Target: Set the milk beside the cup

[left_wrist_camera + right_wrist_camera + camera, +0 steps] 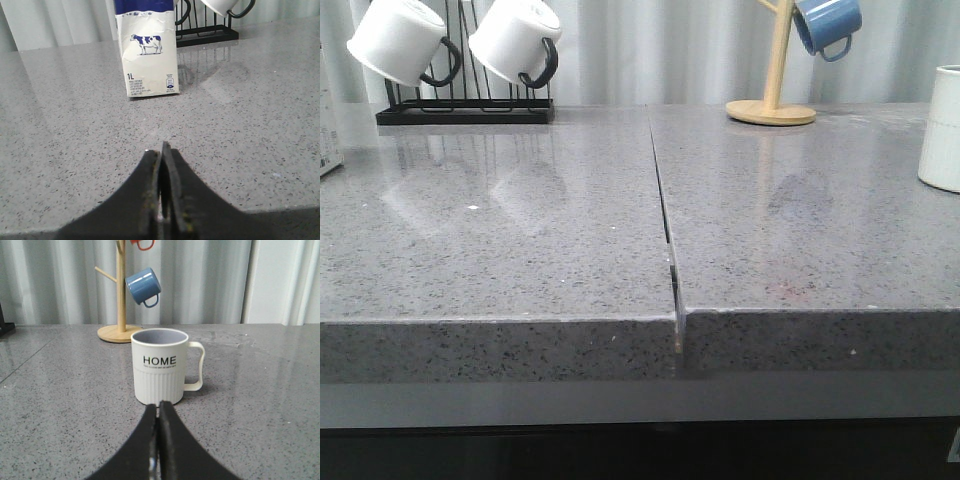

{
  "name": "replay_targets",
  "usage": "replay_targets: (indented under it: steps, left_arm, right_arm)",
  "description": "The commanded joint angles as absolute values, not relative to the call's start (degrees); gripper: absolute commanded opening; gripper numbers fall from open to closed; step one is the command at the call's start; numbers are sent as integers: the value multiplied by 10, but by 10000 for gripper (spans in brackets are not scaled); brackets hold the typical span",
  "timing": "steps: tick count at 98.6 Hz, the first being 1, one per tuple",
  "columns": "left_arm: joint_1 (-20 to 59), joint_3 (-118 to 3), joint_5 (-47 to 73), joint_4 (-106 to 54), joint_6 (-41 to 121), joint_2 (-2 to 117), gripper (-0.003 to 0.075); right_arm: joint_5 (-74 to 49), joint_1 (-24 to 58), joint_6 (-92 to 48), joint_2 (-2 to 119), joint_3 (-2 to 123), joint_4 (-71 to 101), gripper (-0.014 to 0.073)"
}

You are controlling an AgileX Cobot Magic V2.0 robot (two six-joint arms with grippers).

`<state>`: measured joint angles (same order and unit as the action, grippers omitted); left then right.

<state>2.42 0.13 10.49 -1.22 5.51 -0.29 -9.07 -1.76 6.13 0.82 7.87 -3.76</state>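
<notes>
The milk carton, white with a blue top and a cow picture, stands upright on the grey counter in the left wrist view, well ahead of my left gripper, which is shut and empty. In the front view only a sliver of the carton shows at the far left edge. The white HOME cup stands upright just ahead of my right gripper, which is shut and empty. In the front view the cup is cut off at the right edge. Neither gripper shows in the front view.
A black rack with two white black-handled mugs stands at the back left. A wooden mug tree with a blue mug stands at the back right. A seam splits the counter.
</notes>
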Motion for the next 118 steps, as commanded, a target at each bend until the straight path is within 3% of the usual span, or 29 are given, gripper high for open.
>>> replay_targets:
  steps: [1,41,51,77,96,118]
  left_arm:
    - [29,25,62,-17,56,-21,-21]
    - [29,25,62,-17,56,-21,-21]
    - [29,25,62,-17,56,-21,-21]
    - [29,25,62,-17,56,-21,-20]
    - [29,25,62,-17,56,-21,-21]
    - [29,25,62,-17,56,-21,-21]
  right_arm:
    - [-100,-19,61,46,136,-42,-69]
    - [-20,-19,61,219,160,-35,-59]
    - [14,-19,61,273,160,-35,7]
    - [135,-64,61,420,160,-35,292]
    - [249,-125,61,500,160,-35,310]
    - [351,-136,61,595,177,-39,309]
